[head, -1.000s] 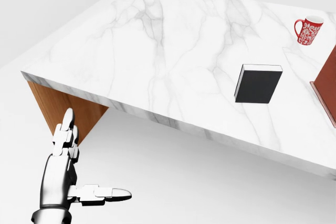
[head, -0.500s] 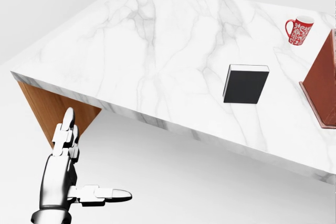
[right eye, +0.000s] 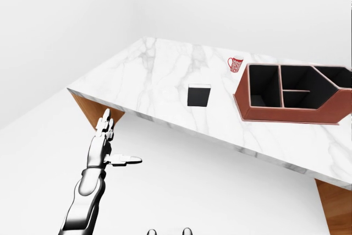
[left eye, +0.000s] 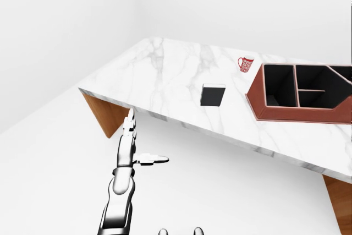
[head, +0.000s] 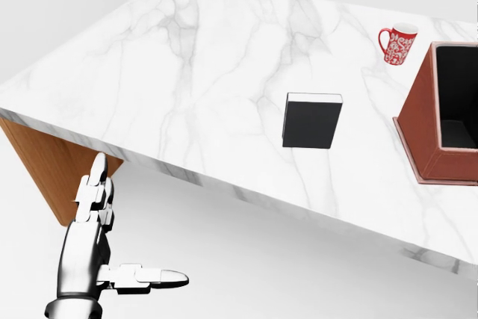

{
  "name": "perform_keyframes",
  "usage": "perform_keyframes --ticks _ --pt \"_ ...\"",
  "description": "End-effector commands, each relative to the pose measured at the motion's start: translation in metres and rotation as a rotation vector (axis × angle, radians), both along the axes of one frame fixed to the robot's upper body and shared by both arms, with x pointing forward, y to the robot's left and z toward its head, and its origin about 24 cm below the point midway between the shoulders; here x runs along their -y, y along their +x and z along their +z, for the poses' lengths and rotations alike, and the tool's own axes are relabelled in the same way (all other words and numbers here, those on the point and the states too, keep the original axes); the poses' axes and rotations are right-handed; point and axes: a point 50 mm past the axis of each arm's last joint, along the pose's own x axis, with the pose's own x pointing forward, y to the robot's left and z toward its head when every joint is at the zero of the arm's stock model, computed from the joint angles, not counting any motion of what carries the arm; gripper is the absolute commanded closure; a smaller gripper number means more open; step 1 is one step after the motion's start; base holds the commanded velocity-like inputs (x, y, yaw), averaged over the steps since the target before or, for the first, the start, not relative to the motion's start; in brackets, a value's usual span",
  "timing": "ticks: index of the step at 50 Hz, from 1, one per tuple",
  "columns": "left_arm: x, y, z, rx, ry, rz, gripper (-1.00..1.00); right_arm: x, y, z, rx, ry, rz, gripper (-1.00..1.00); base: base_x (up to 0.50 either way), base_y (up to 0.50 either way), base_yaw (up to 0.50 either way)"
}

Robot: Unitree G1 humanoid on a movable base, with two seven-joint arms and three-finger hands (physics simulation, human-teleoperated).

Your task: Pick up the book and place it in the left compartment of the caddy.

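Left robot hand [head: 97,248] raised at the lower left of the head view, below and short of the bench edge, over the white floor [head: 284,259]. Fingers [head: 93,184] straight and pointing up toward the bench; thumb [head: 153,278] stuck out sideways to the view's right. Spread wide open, holding nothing, touching nothing. Forearm [left eye: 118,202] silver, rising from the bottom edge in the left-eye view. Only one robot hand in full view; the right one's fingertips just showing at the bottom edge in both eye views.

Further out, one marble-topped bench [head: 187,57] with a wooden base [head: 52,169], seen at a slant. On it, one black book [head: 311,120] standing upright, white page edge along its top side, near the middle of the bench top and well apart from the hand. To the book's right in the head view, one reddish-brown caddy [right eye: 291,115], near but not touching the book. Four dark compartments countable inside it in the right-eye view: one large at the left [right eye: 264,92], two smaller in the middle, one more at the right. One red patterned mug [head: 397,43] upright above the caddy's left corner, apart from both book and caddy.
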Motion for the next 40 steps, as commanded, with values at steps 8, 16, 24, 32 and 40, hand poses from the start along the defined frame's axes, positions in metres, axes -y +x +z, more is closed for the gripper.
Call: perform_keyframes --ticks 8,16,24,32,40 --pt "0.0002 0.0005 -0.0008 -0.004 -0.008 -0.005 -1.0 0.0007 0.0006 -0.0013 -0.003 0.006 0.0 -1.0 0.11 -0.24 0.0" --pt "-0.0006 0.0013 -0.0025 -0.012 -0.018 -0.009 -1.0 0.0009 0.0 -0.0013 -0.004 0.006 -0.001 -1.0 0.11 -0.24 0.0" --pt "0.0004 0.0016 -0.0033 -0.015 -0.012 -0.011 -1.0 0.001 -0.0004 -0.0006 -0.002 0.004 -0.005 -1.0 0.1 -0.23 0.0" --pt "0.0004 0.0016 -0.0022 -0.011 -0.013 -0.01 -1.0 0.0007 -0.0003 0.0004 -0.001 -0.001 -0.007 -1.0 0.11 -0.23 0.0" --pt "0.0021 0.0013 -0.0014 -0.007 -0.007 -0.014 -1.0 0.0003 -0.0015 0.004 0.008 -0.01 -0.013 -1.0 0.11 -0.24 0.0"
